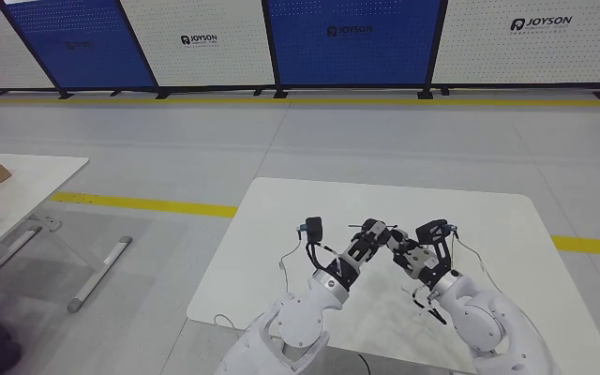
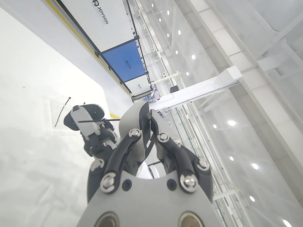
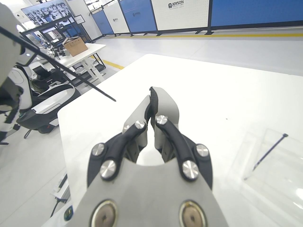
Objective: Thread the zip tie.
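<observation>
Both arms meet over the middle of the white table (image 1: 281,281). My left gripper (image 2: 149,116) (image 1: 373,231) is shut on a black zip tie (image 3: 59,64), whose strap runs down between its fingers. The strap's free end (image 2: 99,120) sticks out sideways toward my right gripper (image 3: 151,95) (image 1: 405,251) and ends just beside its fingertips. The right gripper is shut. A small dark nub shows at its tips; I cannot tell what it is.
A second black zip tie (image 3: 269,152) (image 2: 62,112) lies flat on a clear plastic sheet (image 3: 272,173) on the table, off to the side of the right gripper. Another desk with a cardboard box (image 3: 75,45) stands beyond the table's edge.
</observation>
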`<state>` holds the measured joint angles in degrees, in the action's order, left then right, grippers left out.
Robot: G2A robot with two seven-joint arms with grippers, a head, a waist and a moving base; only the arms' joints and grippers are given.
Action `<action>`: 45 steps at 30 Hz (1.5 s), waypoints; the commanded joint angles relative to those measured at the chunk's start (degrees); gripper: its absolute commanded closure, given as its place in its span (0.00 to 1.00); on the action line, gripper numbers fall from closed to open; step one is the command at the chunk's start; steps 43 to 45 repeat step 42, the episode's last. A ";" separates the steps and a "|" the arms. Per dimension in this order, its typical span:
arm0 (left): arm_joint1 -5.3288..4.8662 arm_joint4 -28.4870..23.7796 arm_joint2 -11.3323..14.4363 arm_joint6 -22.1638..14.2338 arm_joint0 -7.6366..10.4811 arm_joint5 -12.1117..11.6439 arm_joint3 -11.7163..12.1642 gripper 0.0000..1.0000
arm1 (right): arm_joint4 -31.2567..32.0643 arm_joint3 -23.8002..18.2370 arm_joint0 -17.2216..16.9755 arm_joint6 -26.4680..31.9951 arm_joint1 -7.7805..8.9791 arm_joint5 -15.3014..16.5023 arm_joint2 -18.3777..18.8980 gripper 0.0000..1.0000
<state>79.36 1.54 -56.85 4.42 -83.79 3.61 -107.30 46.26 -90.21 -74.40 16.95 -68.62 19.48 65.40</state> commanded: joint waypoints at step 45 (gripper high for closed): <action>-0.48 -0.34 -8.03 4.38 0.39 1.10 7.85 1.00 | -39.07 -7.23 -16.00 -13.77 3.94 0.00 24.64 0.00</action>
